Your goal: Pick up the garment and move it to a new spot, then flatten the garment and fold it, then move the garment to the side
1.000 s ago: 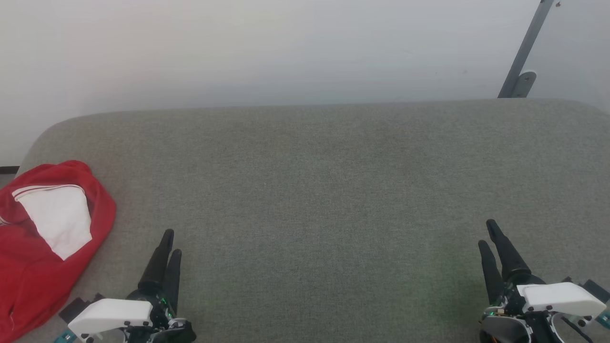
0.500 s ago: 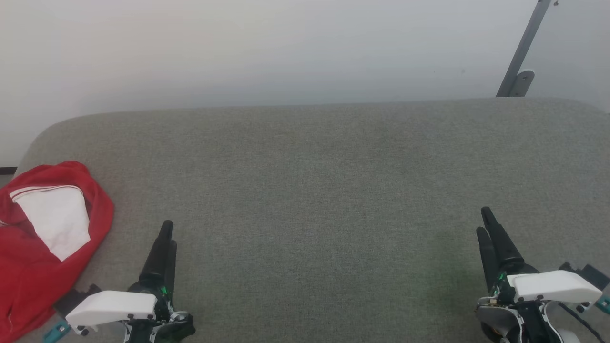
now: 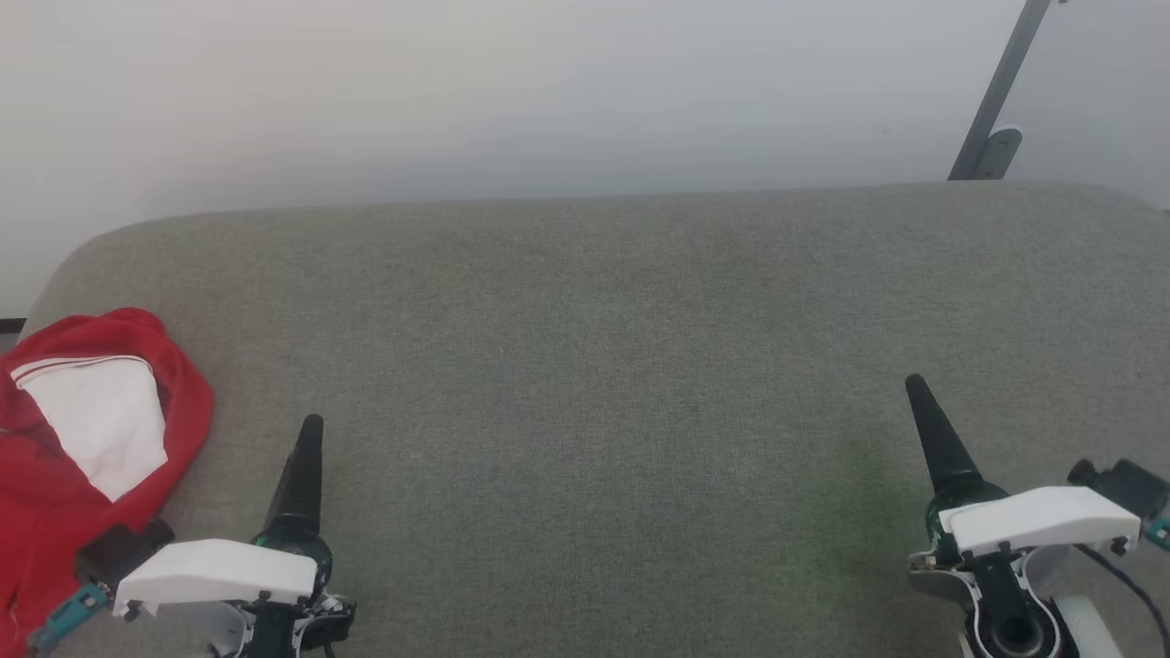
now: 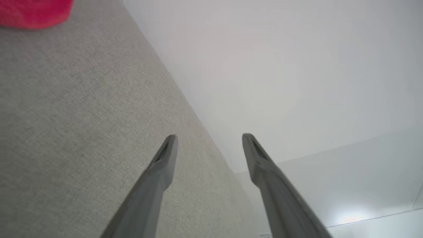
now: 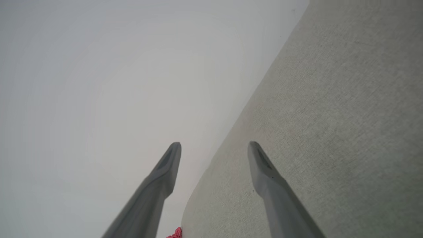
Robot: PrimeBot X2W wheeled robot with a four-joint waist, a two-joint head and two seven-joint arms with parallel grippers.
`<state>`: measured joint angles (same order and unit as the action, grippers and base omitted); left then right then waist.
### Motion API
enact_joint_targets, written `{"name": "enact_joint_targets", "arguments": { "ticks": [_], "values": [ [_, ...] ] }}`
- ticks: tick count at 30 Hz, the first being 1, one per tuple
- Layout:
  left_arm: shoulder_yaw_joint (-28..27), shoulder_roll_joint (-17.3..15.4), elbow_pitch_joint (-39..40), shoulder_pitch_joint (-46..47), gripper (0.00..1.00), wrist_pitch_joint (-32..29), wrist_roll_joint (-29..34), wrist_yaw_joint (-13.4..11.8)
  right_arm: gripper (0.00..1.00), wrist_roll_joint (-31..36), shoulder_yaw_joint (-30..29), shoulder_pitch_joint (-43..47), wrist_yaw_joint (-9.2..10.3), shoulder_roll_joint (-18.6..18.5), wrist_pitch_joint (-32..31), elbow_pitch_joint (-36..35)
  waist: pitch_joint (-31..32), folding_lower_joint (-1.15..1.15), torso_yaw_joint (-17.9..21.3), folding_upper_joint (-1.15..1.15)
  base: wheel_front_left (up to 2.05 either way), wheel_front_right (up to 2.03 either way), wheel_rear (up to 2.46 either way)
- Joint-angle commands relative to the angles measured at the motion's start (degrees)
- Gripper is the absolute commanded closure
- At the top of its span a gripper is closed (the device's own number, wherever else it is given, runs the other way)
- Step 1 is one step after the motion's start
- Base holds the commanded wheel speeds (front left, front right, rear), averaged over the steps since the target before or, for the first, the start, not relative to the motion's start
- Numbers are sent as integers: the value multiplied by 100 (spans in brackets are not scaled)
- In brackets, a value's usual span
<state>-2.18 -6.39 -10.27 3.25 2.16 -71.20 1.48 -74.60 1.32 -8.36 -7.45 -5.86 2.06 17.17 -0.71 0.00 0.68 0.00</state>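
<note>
Red garment (image 3: 46,521) lies crumpled at the left edge of the grey fabric surface (image 3: 585,347), near the left gripper (image 4: 208,138). That one and the right gripper (image 5: 214,145) both gape wide, empty.

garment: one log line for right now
garment: bunched, left end of grey cushion, not held | left gripper: open, empty | right gripper: open, empty | phase: pre-grasp

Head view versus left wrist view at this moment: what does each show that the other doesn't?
Head view: the garment with its white sleeve, the right gripper, a grey bracket against the wall. Left wrist view: the left gripper with jaws apart, a glossy pale surface past the cushion. Both: the garment's red cloth, the grey cushion, the pale wall.
</note>
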Motion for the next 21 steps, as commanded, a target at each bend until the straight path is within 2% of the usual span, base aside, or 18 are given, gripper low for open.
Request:
{"name": "enact_joint_targets", "arguments": {
  "ticks": [1,7,21],
  "values": [
    [5,-44,110,148,0,56,242,-40,0,215,5,-178,-3,-65,63,-35,-3,0,1,0,0,0,0],
    [17,-134,114,155,0,179,1033,-108,0,1002,14,-279,-3,-93,187,78,-19,0,16,0,0,0,0],
    [-62,-247,190,191,0,431,2507,-176,0,2344,-87,-412,-3,-133,278,88,-53,0,38,0,0,0,0]
  ]
}}
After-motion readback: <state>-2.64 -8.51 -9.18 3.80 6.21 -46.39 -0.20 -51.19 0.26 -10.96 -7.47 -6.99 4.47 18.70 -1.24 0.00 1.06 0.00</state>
